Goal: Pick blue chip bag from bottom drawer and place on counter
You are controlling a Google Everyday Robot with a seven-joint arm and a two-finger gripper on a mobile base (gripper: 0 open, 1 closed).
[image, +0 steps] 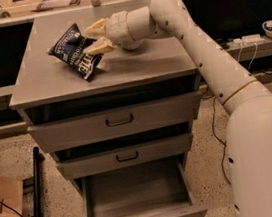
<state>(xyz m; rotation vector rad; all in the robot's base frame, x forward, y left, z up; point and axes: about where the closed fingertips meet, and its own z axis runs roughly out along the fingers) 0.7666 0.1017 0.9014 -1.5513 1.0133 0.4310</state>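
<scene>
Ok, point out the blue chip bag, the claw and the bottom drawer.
blue chip bag (pixel 70 50): camera view, navy front face.
claw (pixel 85 42): camera view, between its fingertips, above the counter (pixel 135 65), open at the bag.
bottom drawer (pixel 137 191): camera view, bare floor, pulled open.

The arm (pixel 199 56) is a glossy off-white tube of rounded segments. Small dark dots run along it, and a thin tan seam rings it above a bulky, smooth white shell. The gripper (pixel 86 41) is over the counter (pixel 135 64), open at the blue chip bag (pixel 73 51), and ends in two tapered fingers, cream-yellow.
</scene>
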